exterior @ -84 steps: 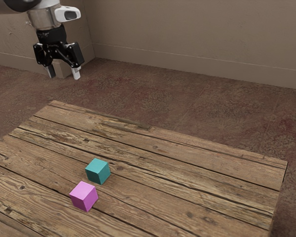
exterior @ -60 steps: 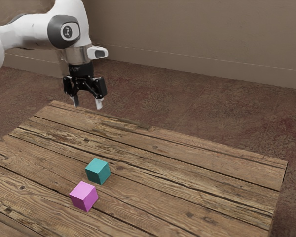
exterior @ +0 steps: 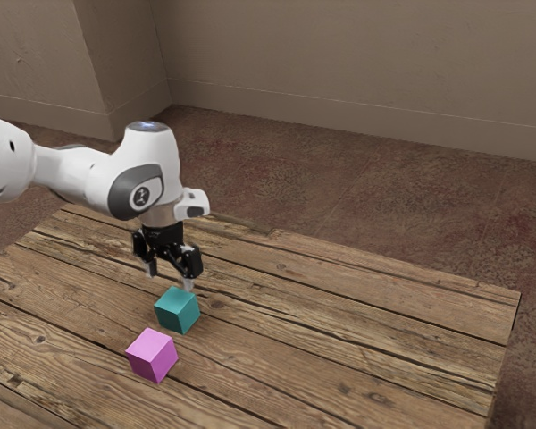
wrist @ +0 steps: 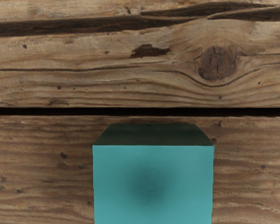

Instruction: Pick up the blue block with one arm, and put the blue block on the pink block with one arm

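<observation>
**Status: Gripper Positioned Over the Blue Block, No Grasp Yet**

We hold the gripper [exterior: 171, 277] directly above the blue block [exterior: 177, 310], with the fingers pointing down and spread apart. Nothing sits between them and nothing is held. In the exterior view the fingertips stand just over the block's top face, near it but apart from it. In the wrist view the block sits squarely under the hand, its edges parallel to the plank seams of the table [wrist: 140, 70].

The blue block rests flat on the table, just beside the pink block [exterior: 152, 355]. The two blocks are near each other but do not touch.

Progress: we judge the approach to be nearly complete. No step of the task itself is done — the blue block is neither gripped nor lifted. What remains:

- lower the fingers around the block
- close on it
- lift
- carry it over the pink block
- set it down and release
</observation>
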Controlling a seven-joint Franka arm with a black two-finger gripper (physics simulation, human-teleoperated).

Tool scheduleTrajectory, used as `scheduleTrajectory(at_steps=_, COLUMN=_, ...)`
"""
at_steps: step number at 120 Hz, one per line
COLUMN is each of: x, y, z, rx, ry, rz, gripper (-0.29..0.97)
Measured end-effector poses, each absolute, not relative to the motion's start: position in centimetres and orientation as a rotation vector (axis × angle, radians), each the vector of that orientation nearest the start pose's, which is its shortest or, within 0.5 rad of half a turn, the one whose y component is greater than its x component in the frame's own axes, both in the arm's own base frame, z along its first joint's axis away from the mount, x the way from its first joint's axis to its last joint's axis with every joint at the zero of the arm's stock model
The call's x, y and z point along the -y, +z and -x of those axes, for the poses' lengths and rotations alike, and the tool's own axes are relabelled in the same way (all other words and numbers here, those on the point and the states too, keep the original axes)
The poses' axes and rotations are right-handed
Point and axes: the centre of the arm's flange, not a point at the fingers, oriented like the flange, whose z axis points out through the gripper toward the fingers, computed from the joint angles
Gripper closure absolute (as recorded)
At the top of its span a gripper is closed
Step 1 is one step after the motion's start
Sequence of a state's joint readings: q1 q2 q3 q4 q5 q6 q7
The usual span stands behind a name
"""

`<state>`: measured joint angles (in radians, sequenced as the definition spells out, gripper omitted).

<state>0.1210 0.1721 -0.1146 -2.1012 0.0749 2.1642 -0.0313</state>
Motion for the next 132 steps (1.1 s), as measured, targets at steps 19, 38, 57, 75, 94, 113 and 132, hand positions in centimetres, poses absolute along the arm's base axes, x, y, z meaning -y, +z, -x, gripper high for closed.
scheduleTrajectory(at_steps=19, x=-1.0, y=30.5, z=-57.3, rx=-0.035, ry=0.003, rz=3.108, gripper=0.00)
scheduleTrajectory(at_steps=38, x=-1.6, y=29.6, z=-55.7, rx=-0.033, ry=-0.046, rz=3.110, gripper=0.00)
scheduleTrajectory(at_steps=57, x=-1.1, y=28.0, z=-55.1, rx=-0.051, ry=-0.036, rz=3.117, gripper=0.00)
scheduleTrajectory(at_steps=75, x=-1.3, y=27.4, z=-54.8, rx=-0.052, ry=0.010, rz=3.120, gripper=0.00)
scheduleTrajectory(at_steps=94, x=-1.7, y=26.7, z=-54.6, rx=-0.047, ry=0.053, rz=3.121, gripper=0.05)
scheduleTrajectory(at_steps=113, x=-1.7, y=26.6, z=-54.5, rx=-0.057, ry=0.072, rz=3.121, gripper=0.17)
scheduleTrajectory(at_steps=132, x=-1.7, y=26.7, z=-54.4, rx=-0.064, ry=0.093, rz=3.120, gripper=0.29)
